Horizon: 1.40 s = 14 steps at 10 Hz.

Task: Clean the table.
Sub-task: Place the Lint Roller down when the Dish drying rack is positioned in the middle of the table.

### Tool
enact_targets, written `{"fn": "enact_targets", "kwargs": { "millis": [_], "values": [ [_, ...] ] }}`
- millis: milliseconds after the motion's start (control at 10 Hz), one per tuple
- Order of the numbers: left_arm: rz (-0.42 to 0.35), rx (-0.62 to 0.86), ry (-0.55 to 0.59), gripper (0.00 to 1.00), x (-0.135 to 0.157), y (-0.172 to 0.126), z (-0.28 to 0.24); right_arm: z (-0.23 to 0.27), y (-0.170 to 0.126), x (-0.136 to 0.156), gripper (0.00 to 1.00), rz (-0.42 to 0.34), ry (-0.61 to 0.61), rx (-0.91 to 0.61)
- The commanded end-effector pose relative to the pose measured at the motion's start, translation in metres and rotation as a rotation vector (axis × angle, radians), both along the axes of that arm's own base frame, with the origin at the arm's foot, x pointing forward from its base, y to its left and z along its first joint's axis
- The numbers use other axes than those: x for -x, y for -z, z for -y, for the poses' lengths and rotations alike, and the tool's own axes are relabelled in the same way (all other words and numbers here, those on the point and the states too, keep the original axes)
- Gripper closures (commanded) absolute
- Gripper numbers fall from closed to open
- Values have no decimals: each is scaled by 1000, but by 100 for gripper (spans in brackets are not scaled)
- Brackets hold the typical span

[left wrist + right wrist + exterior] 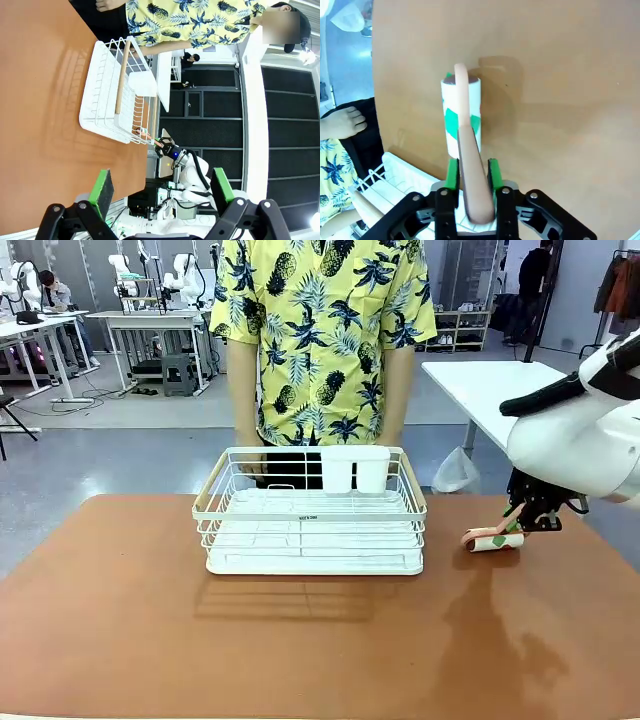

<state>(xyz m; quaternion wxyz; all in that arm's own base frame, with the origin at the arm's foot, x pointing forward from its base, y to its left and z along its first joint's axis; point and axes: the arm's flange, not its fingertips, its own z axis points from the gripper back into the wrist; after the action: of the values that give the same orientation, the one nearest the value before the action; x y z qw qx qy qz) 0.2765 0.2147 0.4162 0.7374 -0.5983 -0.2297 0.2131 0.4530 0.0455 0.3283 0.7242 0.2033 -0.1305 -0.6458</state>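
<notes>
1. Reddish-brown and matte, the worktop [120, 630] spreads wide across the front view, with a white wire dish rack [310, 515] standing near its far middle edge.
2. At the right side of the worktop the right gripper [528, 515] hangs low under its white arm and holds a lint roller [493, 539] by the handle.
3. From the right wrist view, the right gripper [471, 172] has its green pads [452, 173] pressed against both sides of the roller's pale pink handle [470, 165], the jaws drawn in close around it.
4. The roll [461, 115] of the lint roller is white with green marks; it lies on the worktop surface ahead of the fingers, well to the right of the dish rack.
5. The left gripper [160, 190] is held above the worktop, its green pads [103, 189] spread wide apart with nothing between them.
6. A person in a yellow pineapple-print shirt [325, 330] stands at the far side, directly behind the rack.
7. A white cutlery holder [355, 469] sits on the far rim of the rack.
</notes>
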Motion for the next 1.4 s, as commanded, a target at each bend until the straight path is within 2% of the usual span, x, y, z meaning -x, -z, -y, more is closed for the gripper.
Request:
{"fn": "enact_targets", "kwargs": {
  "millis": [0,100,300,400,500,700,900,1000,1100,1300],
  "values": [
    [14,3,9,0,3,-2,-2,0,-8,24,12,-32,-8,-12],
    [14,3,9,0,3,-2,-2,-2,-11,28,0,-66,-4,-8],
    [14,3,9,0,3,-2,-2,-3,-18,38,0,-113,2,5],
    [14,3,9,0,3,-2,-2,-4,-21,43,7,-136,-2,8],
    [14,3,9,0,3,-2,-2,-4,-24,49,0,-170,3,17],
    [14,3,9,0,3,-2,-2,-6,-36,59,0,-198,-18,29],
    [14,3,9,0,3,-2,-2,-8,-50,65,0,-178,-14,43],
    [14,3,9,0,3,-2,-2,-8,-45,58,0,-201,-23,40],
    [14,3,9,0,3,-2,-2,-4,-48,26,0,-181,-55,24],
    [14,3,9,0,3,-2,-2,-4,-48,26,0,-181,-55,24]
  ]
}}
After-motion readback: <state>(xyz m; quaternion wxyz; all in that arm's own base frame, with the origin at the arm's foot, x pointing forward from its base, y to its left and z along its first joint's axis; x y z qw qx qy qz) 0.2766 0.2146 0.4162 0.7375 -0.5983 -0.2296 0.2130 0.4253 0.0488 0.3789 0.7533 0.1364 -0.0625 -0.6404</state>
